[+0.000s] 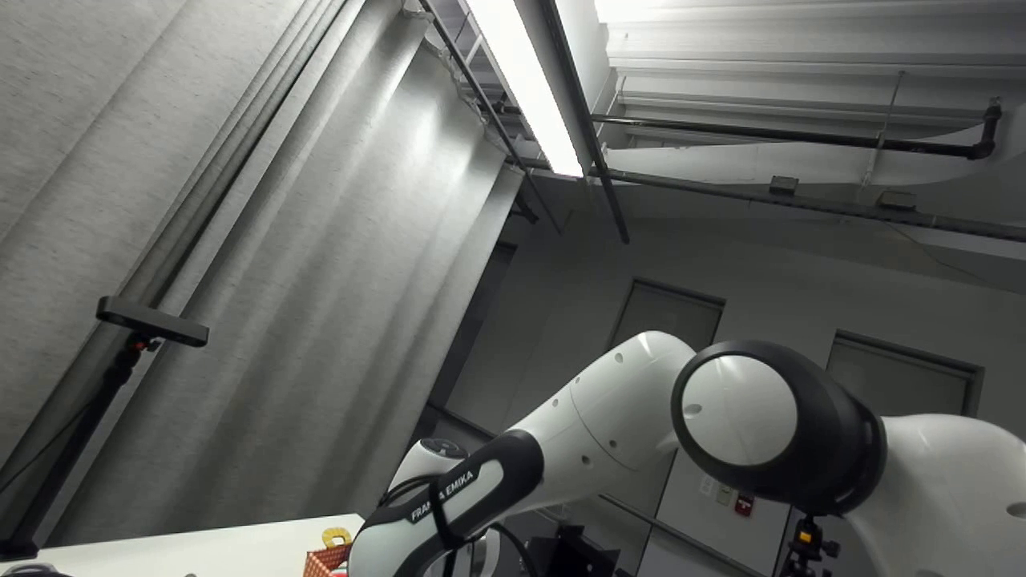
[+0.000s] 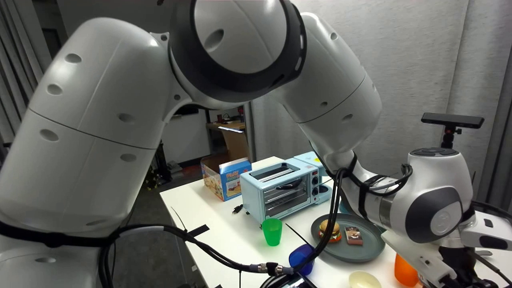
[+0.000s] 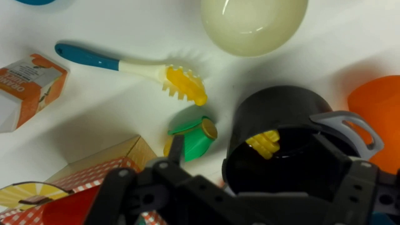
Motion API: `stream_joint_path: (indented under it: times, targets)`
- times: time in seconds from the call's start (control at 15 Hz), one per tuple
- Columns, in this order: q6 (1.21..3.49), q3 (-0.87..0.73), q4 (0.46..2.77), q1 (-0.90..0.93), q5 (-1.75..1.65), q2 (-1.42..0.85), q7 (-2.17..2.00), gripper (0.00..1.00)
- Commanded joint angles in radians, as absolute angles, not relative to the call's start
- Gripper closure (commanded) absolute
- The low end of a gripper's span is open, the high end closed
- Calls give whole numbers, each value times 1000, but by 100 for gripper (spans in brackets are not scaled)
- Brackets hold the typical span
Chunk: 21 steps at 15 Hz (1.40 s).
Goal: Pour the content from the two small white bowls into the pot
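Wrist view: my claw is spread wide, jaws well apart, mouth of the dark pot showing between them. Ridged yellow chunk sits inside the pot. One pale bowl is on the surface, apart from the pot, cut by the frame edge. Orange cup is just beside the pot; can't tell if touching. Blue-handled pasta server lies near, yellow strip on its toothed head. Green item near the pot, partly hidden by my claw. Also juice carton, checkered box. In an exterior view, grey plate carries a burger; green cup stands near the toaster oven.
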<state>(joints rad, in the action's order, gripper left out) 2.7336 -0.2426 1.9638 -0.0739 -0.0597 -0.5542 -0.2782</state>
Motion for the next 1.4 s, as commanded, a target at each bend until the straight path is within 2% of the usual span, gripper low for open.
stream_joint_path:
  times: [0.0, 1.07, 1.33]
  targets:
    - [2753, -234, 1996, -86, -30, -500, -269, 0]
    - [2786, -190, 2145, -73, -54, -438, -203, 0]
    - [2766, -198, 2109, -65, -48, -473, -219, 0]
